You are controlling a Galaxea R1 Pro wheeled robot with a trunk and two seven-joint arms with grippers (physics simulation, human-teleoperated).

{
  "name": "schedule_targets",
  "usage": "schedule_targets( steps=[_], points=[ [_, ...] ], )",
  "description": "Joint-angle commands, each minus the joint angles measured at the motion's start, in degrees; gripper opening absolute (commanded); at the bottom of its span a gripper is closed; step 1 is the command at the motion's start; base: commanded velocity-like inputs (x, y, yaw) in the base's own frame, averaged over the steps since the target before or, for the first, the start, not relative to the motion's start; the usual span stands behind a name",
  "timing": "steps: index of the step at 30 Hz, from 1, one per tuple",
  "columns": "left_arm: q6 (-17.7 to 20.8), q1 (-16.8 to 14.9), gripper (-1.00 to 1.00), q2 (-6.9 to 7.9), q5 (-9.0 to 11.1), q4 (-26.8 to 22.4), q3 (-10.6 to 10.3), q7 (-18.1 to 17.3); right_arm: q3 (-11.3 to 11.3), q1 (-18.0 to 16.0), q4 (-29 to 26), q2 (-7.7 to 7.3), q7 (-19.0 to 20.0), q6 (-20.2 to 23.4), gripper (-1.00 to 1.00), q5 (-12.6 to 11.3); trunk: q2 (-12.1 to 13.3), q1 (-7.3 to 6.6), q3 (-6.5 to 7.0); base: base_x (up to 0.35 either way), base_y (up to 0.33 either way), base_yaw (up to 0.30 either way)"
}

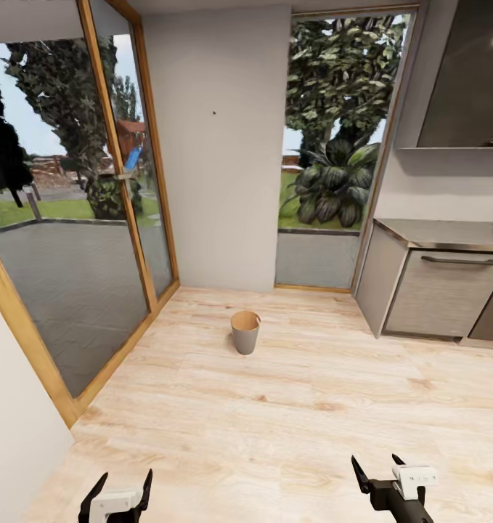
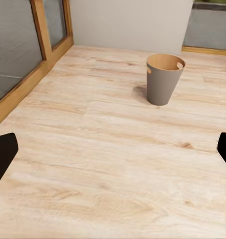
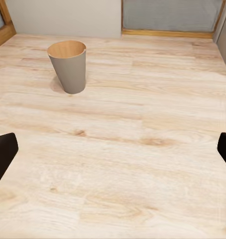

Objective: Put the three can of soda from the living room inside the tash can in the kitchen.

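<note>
The tash can stood upright on the wood floor, well ahead of the robot and between its 2 arms. The left gripper and right gripper had their jaws spread open and empty, neither clearly nearer.

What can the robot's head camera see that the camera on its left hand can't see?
The head view alone takes in the trees and plants outside, the grey kitchen cabinet, and both grippers, left and right, each with open, empty jaws. The left wrist view alone gives a close look at the bin's rim, with a small notch on each side, and its shadow on the floor. Both share the trash can standing upright on the light wood floor, the wood-framed glass door and the grey wall.
</note>
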Motion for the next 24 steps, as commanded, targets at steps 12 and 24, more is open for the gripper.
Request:
schedule_targets(
  steps=[12, 24],
  points=[
    [0.1, 0.0, 1.0, -0.01, 0.0, 0.1, 0.1, 0.0, 0.5, 0.0, 0.4, 0.0, 0.0, 0.0, 1.0, 0.1, 0.0, 0.0, 0.0, -0.002, -0.313, 0.141],
    [0.0, 0.0, 1.0, -0.01, 0.0, 0.1, 0.0, 0.0, 1.6, 0.0, 0.4, 0.0, 0.0, 0.0, 1.0, 0.1, 0.0, 0.0, 0.0, 0.0, -0.319, 0.24]
  ],
)
